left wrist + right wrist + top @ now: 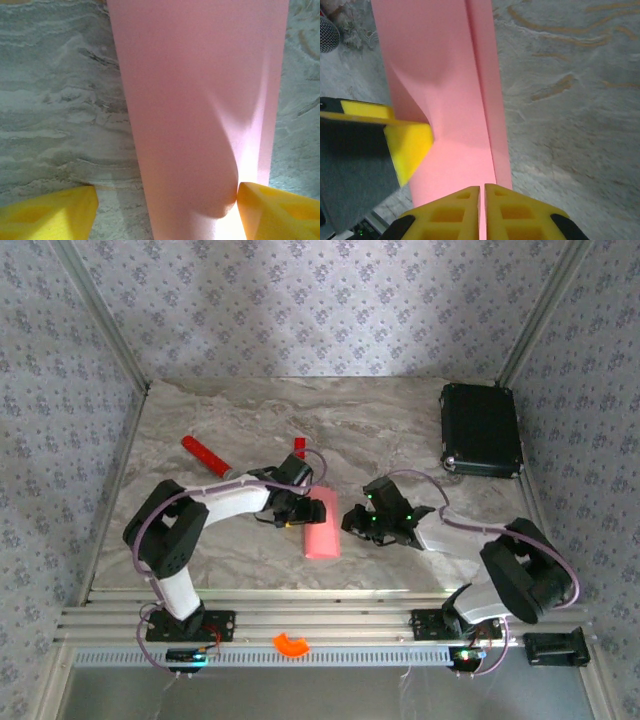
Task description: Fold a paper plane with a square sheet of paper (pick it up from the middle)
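Pink paper (pixel 445 65), folded lengthwise, seemingly bulges slightly.

Evenly and softly lit from above, with weak shadows on the marble table (pixel 400 430). Close up, bright and slightly soft; washed-out glare low on the square sheet of paper (pixel 200 100).

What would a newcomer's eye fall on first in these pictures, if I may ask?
The folded pink paper in the middle of the marble table stands out first, a long strip with a crease along it. The right gripper is nearly shut beside it, while the open left gripper straddles it, one yellow finger pressing its edge. A black case lies at the far right.
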`<act>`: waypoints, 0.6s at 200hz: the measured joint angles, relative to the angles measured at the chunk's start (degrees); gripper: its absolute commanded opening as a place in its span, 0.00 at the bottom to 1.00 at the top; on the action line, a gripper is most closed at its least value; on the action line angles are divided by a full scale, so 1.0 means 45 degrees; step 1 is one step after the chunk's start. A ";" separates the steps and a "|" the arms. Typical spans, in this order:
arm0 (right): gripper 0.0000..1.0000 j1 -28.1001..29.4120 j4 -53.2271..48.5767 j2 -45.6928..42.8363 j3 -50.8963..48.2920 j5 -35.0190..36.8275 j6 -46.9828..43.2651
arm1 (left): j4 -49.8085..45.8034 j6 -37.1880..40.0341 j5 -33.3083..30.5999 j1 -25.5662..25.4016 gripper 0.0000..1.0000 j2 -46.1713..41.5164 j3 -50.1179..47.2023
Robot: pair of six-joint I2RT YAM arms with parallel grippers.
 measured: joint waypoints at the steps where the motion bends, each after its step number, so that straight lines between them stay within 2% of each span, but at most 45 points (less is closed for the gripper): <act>1: 0.11 0.0005 0.0024 0.0058 0.0024 -0.0010 0.0005 | -0.0029 0.0010 -0.0029 -0.0010 0.76 0.0019 0.0024; 73: 0.08 0.0117 0.1554 0.2492 0.0792 -0.0695 0.0486 | -0.0379 -0.0073 -0.0466 -0.0189 0.76 0.0209 0.0306; 120: 0.04 0.0384 0.0928 0.3055 0.1311 -0.0505 0.0510 | -0.0355 -0.0170 -0.0461 -0.0194 0.76 0.0136 0.0291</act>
